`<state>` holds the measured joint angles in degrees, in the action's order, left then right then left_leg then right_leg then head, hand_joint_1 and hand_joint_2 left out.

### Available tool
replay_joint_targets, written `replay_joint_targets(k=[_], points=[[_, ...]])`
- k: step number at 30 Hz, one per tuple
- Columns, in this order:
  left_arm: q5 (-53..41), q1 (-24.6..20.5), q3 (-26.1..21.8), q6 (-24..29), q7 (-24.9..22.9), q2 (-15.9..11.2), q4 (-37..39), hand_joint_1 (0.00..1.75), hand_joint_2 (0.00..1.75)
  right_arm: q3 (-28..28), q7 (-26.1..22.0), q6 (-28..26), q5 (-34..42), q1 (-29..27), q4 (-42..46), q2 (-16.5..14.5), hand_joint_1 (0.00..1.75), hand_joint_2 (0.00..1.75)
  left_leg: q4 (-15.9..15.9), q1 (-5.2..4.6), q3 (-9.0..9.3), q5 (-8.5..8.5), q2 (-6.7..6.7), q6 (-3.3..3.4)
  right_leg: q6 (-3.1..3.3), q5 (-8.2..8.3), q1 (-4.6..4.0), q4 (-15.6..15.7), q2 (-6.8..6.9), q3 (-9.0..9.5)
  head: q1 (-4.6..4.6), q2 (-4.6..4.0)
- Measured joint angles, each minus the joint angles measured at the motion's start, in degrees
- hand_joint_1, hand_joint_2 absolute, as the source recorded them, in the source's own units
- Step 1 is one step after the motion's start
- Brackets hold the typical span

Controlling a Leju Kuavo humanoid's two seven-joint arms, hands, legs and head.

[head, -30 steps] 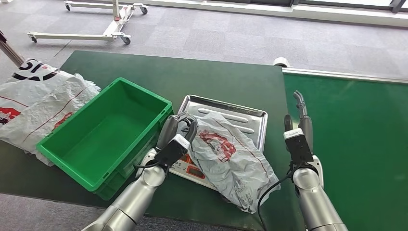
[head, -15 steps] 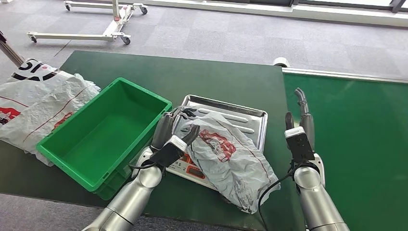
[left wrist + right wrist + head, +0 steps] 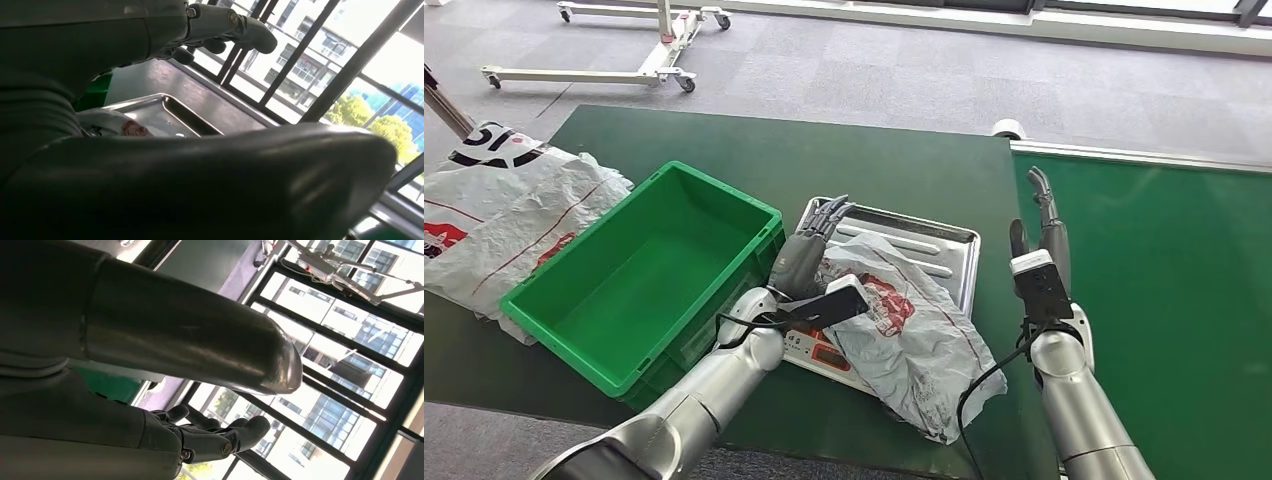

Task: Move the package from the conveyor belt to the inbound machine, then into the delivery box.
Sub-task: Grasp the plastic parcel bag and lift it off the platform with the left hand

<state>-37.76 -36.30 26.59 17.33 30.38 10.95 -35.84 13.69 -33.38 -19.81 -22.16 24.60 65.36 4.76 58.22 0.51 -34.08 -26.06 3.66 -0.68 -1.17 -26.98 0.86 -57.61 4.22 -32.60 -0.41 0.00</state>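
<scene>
A crumpled grey plastic package [image 3: 904, 325] with a red logo lies across the silver tray of the inbound machine [image 3: 944, 243], its lower end hanging over the front. My left hand [image 3: 809, 255] is open at the package's left side, fingers stretched out flat over the tray toward its far edge, thumb by the package. The left wrist view shows those fingers [image 3: 225, 25] extended above the tray [image 3: 175, 112] and a bit of the package [image 3: 132, 127]. My right hand [image 3: 1042, 235] stands upright and open, to the right of the tray, holding nothing. The green delivery box [image 3: 639, 280] is empty, left of the tray.
Several white and grey plastic bags [image 3: 504, 215] are heaped at the table's left edge beside the box. The green conveyor belt [image 3: 1164, 300] runs along the right with a silver rail. A wheeled metal frame [image 3: 624, 60] stands on the carpet beyond the table.
My left hand has let go of the package's left end, uncurled and reached forward over the tray. The right hand has risen slightly. The package has not moved.
</scene>
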Motion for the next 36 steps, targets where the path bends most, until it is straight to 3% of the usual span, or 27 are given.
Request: replay_joint_targets(k=[7, 23, 24, 27, 28, 36], points=[[-9.13, -4.17, 6.19, -0.96, -6.29, 2.31, 11.16, 0.00, 0.00, 1.52, -0.51, -0.04, 1.31, 2.36, -2.89, -1.60, 0.00, 0.00, 0.00, 0.00, -0.01, 0.00, 0.00, 0.00, 0.01, 0.00, -0.01, 0.00, -0.01, -0.01, -0.01, 0.00], [-9.97, -5.82, 8.69, -1.82, -7.75, 2.84, 16.52, 0.00, 0.00, 2.08, -0.99, -0.12, 1.78, 2.60, -5.00, -2.12, 0.00, 0.00, 0.00, 0.00, -0.02, 0.00, 0.00, 0.00, 0.00, 0.01, 0.00, 0.00, -0.01, -0.02, 0.00, 0.00], [-10.13, -5.84, 8.79, -2.08, -7.99, 2.84, 16.64, 0.00, 0.44, 2.08, -1.14, -0.13, 1.84, 2.60, -5.11, -2.16, 0.00, 0.00, 0.00, 0.00, -0.02, 0.00, 0.00, 0.00, 0.00, 0.01, 0.00, 0.00, -0.01, -0.02, 0.00, 0.00], [-10.57, -5.87, 8.91, -2.39, -8.70, 2.86, 16.96, 1.31, 1.75, 2.09, -1.49, -0.17, 1.99, 2.59, -5.49, -2.25, 0.00, 0.00, 0.00, 0.00, -0.02, 0.00, 0.00, 0.00, 0.00, 0.00, 0.00, 0.00, -0.01, -0.02, -0.01, 0.00], [-10.67, -5.88, 8.91, -2.40, -8.92, 2.89, 17.06, 1.75, 1.75, 2.09, -1.58, -0.16, 2.09, 2.59, -5.63, -2.26, 0.00, 0.00, 0.00, 0.00, -0.02, 0.00, 0.00, 0.00, 0.00, 0.00, 0.00, 0.00, -0.01, -0.02, 0.00, 0.00], [-9.21, -6.37, 8.91, -0.48, -6.59, 2.96, 17.15, 1.75, 1.75, 2.05, -1.93, 0.23, 2.66, 2.03, -6.22, -2.26, 0.00, 0.00, 0.00, 0.00, 0.01, 0.01, 0.01, -0.01, 0.00, 0.01, -0.01, 0.00, -0.02, -0.02, 0.00, 0.00]])
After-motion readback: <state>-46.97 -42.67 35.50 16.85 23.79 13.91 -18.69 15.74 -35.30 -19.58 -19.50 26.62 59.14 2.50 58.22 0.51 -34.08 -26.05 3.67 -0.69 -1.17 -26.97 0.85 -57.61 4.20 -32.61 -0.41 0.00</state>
